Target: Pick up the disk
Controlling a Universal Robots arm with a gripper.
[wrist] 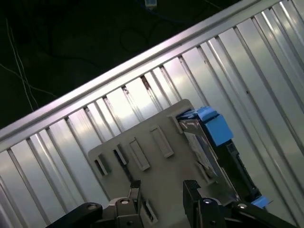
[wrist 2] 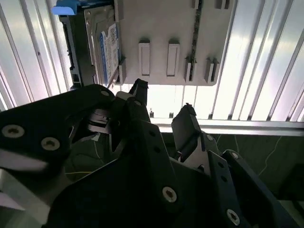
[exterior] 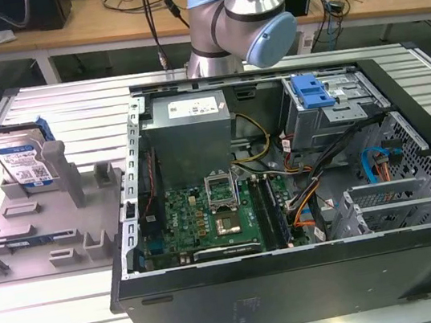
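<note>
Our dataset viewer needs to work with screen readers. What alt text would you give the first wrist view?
The open, empty gripper hangs above a grey fixture plate on a ribbed metal table. The disk stands on edge at one end of the plate, blue rails showing, untouched.

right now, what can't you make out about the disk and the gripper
- Exterior view: a grey post hides one edge of the disk; the arm runs off the frame.
- Second wrist view: the disk's end is cut off by the frame edge.
- First wrist view: the gripper covers part of the fixture plate.
</note>
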